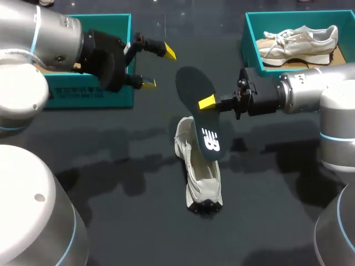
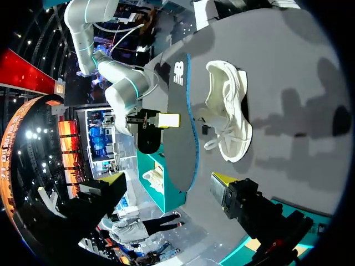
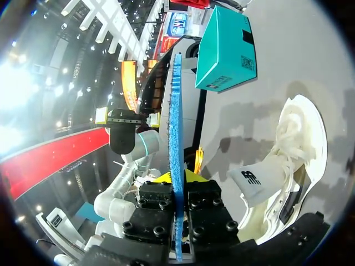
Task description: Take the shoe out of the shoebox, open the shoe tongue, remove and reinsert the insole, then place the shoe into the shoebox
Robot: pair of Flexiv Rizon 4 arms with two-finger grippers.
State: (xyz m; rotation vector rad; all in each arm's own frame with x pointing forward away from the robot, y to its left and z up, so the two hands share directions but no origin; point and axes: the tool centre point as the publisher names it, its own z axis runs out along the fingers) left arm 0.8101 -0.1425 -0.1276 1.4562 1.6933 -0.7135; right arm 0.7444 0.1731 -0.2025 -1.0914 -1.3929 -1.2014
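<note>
One thin, dark grey foam insole (image 1: 195, 87) with a blue underside is clamped by its edge between the yellow-tipped fingers of the right hand (image 1: 207, 102). It hangs tilted, its lower end reaching down from the hand toward the cream lace-up sneaker (image 1: 203, 180). That shoe lies on the dark bench (image 1: 122, 183) just below and on the near side of the hand. I cannot tell whether insole and shoe touch.

The left hand (image 1: 154, 67) is released and empty, fingers spread. It is well apart from the shoe, with the teal cardboard shoebox (image 1: 89, 95) just behind it.

I judge the insole to be out, so the step in hand is putting it back. That calls for aiming its broad toe end into the shoe's opening and sliding it flat along the inside. The free hand could steady the shoe.

The insole looks flat, long and bendable. The sneaker's upper looks soft, with loose laces and a raised tongue.
</note>
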